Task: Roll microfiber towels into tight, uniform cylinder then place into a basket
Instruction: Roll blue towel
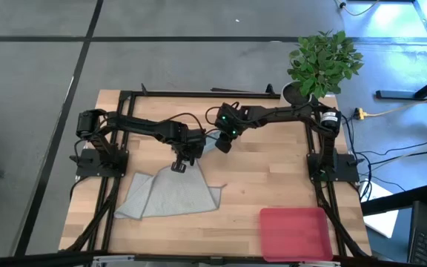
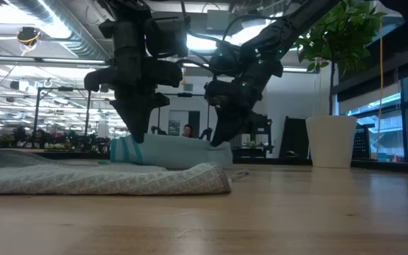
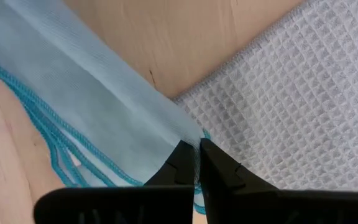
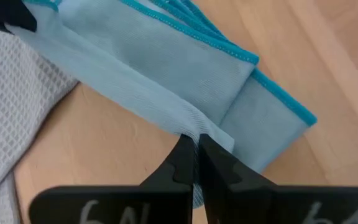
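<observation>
Near the middle of the bench, toward its far edge, the light teal-blue towel [image 4: 166, 56] lay folded into a long, loosely rolled band with darker teal stitched hems. Left gripper [image 3: 197, 163] had its jaws closed on one end of the band, pinching the cloth between nearly touching tips. Right gripper [image 4: 196, 155] had its jaws closed likewise on an edge of the same towel near the other end. Both arms reached in from the bench's left and right edges and met over the towel. One end of the teal towel touched the grey-green towel [image 1: 170, 196], a larger waffle-weave cloth spread unevenly, unrolled, toward the near left corner. Pink basket [image 1: 295, 232] sat at the near right corner, well apart from both towels. A potted plant [image 1: 322, 63] stood at the far right corner.
</observation>
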You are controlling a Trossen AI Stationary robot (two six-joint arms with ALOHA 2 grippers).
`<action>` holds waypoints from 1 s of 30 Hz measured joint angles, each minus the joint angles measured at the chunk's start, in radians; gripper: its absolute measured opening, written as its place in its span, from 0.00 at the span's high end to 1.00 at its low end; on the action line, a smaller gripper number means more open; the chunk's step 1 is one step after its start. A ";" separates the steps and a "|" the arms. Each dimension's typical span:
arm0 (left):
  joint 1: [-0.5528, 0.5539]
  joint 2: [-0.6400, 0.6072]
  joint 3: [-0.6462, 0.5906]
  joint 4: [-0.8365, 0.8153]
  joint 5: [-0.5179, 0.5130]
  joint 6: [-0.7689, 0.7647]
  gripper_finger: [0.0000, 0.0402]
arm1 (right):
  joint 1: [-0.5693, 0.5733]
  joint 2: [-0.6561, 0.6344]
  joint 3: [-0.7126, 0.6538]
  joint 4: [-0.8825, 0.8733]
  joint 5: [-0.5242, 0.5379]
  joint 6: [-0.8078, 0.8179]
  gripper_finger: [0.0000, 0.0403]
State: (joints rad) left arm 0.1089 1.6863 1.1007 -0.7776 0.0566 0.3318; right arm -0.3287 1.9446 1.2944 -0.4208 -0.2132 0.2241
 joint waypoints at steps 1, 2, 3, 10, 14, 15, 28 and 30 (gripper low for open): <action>0.000 0.000 0.000 0.000 -0.002 0.000 1.00 | -0.001 0.000 0.000 -0.003 -0.006 0.000 0.98; 0.001 0.000 0.000 -0.001 -0.007 -0.001 1.00 | -0.001 0.000 0.000 -0.009 -0.015 0.000 0.98; 0.000 0.000 0.000 -0.002 -0.020 -0.007 1.00 | -0.002 0.000 0.000 -0.020 -0.028 0.000 0.98; 0.000 0.000 0.000 0.003 -0.043 -0.033 1.00 | 0.008 0.001 -0.012 -0.075 -0.043 -0.013 0.98; -0.003 0.000 0.000 0.002 -0.042 -0.034 1.00 | 0.008 0.000 -0.044 -0.020 -0.041 0.003 0.98; -0.002 0.000 0.000 0.001 -0.043 -0.034 1.00 | 0.008 0.000 -0.053 -0.001 -0.037 0.003 0.98; -0.002 0.000 0.000 0.002 -0.042 -0.037 1.00 | 0.007 0.042 -0.088 0.067 -0.016 0.006 0.98; -0.003 0.000 0.000 0.000 -0.040 -0.037 1.00 | 0.005 0.058 -0.086 0.072 -0.024 0.006 0.98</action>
State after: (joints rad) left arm 0.1062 1.6867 1.1007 -0.7781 0.0163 0.2947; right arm -0.3233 2.0025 1.2082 -0.3490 -0.2377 0.2298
